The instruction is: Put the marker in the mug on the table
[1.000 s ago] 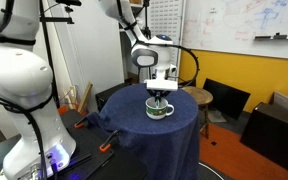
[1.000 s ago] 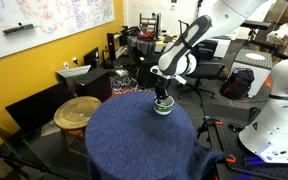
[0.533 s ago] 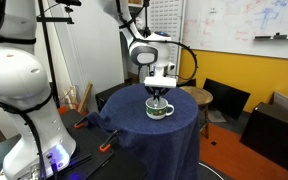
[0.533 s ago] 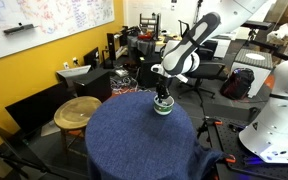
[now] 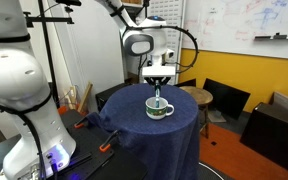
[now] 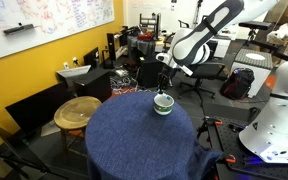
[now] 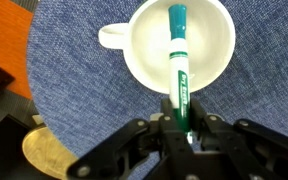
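The white mug (image 5: 160, 110) with a dark green band stands on the navy-draped round table (image 5: 144, 128), and it shows in both exterior views (image 6: 164, 104). My gripper (image 5: 158, 80) (image 6: 164, 76) hangs straight above it. In the wrist view the jaws (image 7: 181, 126) are closed round the upper end of the marker (image 7: 177, 55). The marker is white with a green tip and green print. It hangs at a slant, its tip inside the outline of the mug's opening (image 7: 212, 55). It shows as a thin stick in both exterior views (image 5: 158, 95) (image 6: 164, 90). How deep the tip reaches I cannot tell.
A small bare wooden round table (image 6: 79, 110) stands beside the draped one (image 6: 134, 145), and black screens (image 5: 224, 98) are near it. A large white robot body (image 5: 19, 90) stands close by. Orange clamps (image 5: 106, 148) sit on the edge of the robot's black base table.
My gripper has risen from just over the mug to well above it. The marker now shows as a stick between jaws and mug. The mug has not moved.
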### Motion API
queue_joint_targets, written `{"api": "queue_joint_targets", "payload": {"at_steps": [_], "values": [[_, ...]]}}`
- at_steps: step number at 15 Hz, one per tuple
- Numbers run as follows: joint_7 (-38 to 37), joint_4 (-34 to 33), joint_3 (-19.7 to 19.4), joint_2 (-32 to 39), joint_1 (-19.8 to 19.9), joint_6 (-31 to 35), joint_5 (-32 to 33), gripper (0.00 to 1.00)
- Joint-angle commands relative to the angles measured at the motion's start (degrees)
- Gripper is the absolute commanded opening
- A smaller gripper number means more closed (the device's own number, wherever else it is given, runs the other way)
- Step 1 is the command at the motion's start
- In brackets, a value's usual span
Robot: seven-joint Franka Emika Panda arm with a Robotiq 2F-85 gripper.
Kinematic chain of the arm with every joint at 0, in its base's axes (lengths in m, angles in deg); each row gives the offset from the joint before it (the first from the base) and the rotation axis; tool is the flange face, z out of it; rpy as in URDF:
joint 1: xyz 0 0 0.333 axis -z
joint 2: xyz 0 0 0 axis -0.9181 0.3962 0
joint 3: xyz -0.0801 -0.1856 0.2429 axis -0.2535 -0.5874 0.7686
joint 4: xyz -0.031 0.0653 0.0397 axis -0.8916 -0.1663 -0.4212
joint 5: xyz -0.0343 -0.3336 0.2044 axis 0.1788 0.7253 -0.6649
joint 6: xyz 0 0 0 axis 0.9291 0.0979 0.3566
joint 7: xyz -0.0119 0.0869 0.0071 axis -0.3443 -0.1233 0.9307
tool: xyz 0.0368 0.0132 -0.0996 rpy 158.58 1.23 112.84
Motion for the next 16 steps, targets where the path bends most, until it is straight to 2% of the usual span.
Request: {"api": "queue_joint_targets", "payload": {"at_steps": [1,8,16], "values": [[0.21,2.13,0.56,-4.43,-0.6,3.48,-0.8,0.05],[-0.97,-2.82,1.61,-5.48,-2.38,0.92,-1.66,0.05],[-6.12,-12.39,6.46,-0.62,-6.6,-1.96,-3.37,0.05]]}}
